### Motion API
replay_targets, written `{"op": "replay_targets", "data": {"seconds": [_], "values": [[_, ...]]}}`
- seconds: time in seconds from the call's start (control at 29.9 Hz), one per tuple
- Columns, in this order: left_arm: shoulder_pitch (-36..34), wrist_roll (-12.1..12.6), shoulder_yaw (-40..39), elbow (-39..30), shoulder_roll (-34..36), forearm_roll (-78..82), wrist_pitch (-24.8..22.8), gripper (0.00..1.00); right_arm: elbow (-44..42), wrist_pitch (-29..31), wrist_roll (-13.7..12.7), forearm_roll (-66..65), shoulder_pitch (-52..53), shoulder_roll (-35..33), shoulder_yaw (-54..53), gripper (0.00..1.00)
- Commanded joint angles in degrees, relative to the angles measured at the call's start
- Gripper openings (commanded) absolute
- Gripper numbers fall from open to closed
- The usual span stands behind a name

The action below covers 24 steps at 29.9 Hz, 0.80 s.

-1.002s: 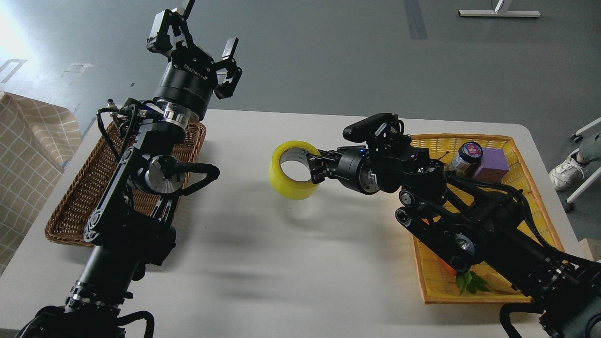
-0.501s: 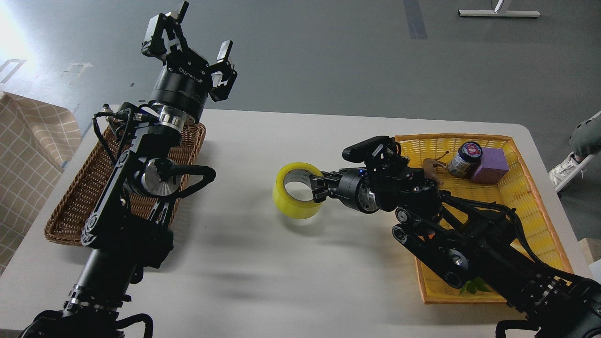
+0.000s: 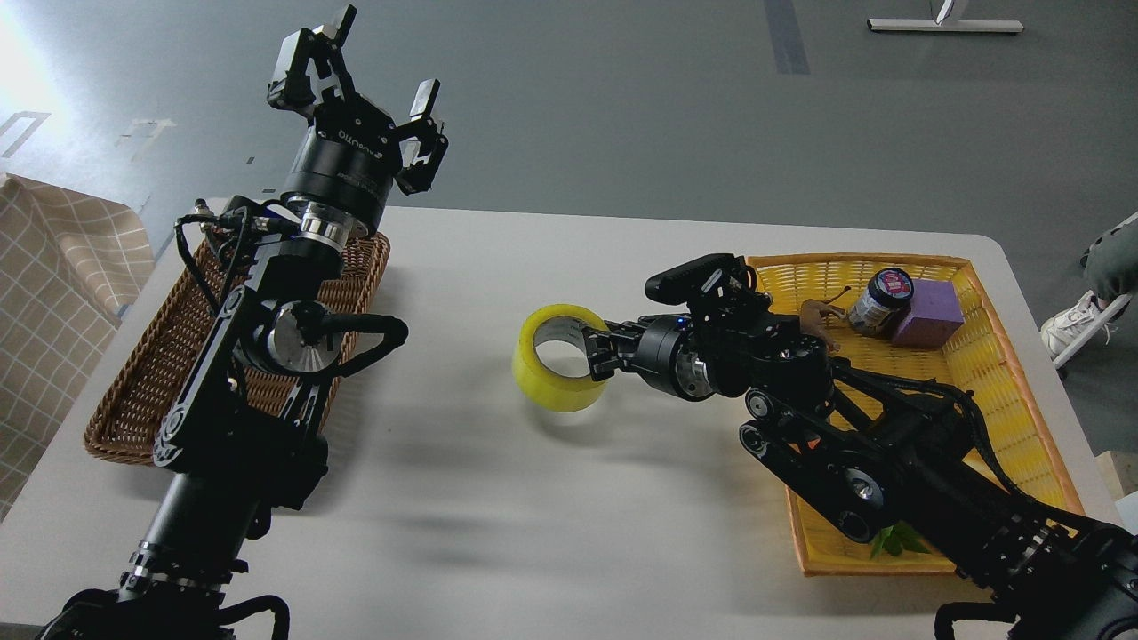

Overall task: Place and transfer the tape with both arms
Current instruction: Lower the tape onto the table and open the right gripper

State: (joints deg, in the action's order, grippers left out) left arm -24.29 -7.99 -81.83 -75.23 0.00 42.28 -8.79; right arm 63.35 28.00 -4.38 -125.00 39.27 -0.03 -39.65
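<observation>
The yellow tape roll (image 3: pixel 556 384) with a grey-white core is near the middle of the white table (image 3: pixel 569 533), at or just above its surface. My right gripper (image 3: pixel 596 352) reaches in from the right and is shut on the roll's right wall, one finger inside the core. My left gripper (image 3: pixel 366 69) is raised high above the table's far left edge, over the brown basket. Its fingers are spread open and hold nothing.
A brown wicker basket (image 3: pixel 142 382) lies at the left, partly under my left arm. A yellow basket (image 3: pixel 1005 391) at the right holds a dark jar (image 3: pixel 880 300), a purple block (image 3: pixel 929 313) and green leaves (image 3: pixel 893 540). A checked cloth (image 3: pixel 53 293) hangs at the far left.
My right gripper has lowered the tape roll toward the table and drawn it slightly nearer. My left gripper shifted a little to the left and stayed open.
</observation>
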Motion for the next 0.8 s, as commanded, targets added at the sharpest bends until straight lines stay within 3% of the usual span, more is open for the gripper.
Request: {"op": "replay_targets", "data": {"seconds": [0.0,0.4,0.53,0.77], "values": [[0.03,-0.01,0.00,0.00,0.00,-0.01,0.00,0.98,0.02,0.00,-0.01,0.00,0.02,0.03,1.07,0.12],[0.03,-0.10,-0.08,0.00,0.00,-0.01,-0.17,0.98,-0.95,0.00,-0.01,0.00,-0.16,0.03,1.16,0.16],[0.03,-0.80,-0.08,0.00,0.00,-0.01,-0.17,0.98,-0.95,0.00,-0.01,0.00,-0.07,0.03,1.16,0.35],[0.03,-0.80,-0.26,0.00,0.35,-0.01,-0.17,0.98,-1.92,0.00,-0.01,0.00,-0.24,0.03,1.16,0.37]]}}
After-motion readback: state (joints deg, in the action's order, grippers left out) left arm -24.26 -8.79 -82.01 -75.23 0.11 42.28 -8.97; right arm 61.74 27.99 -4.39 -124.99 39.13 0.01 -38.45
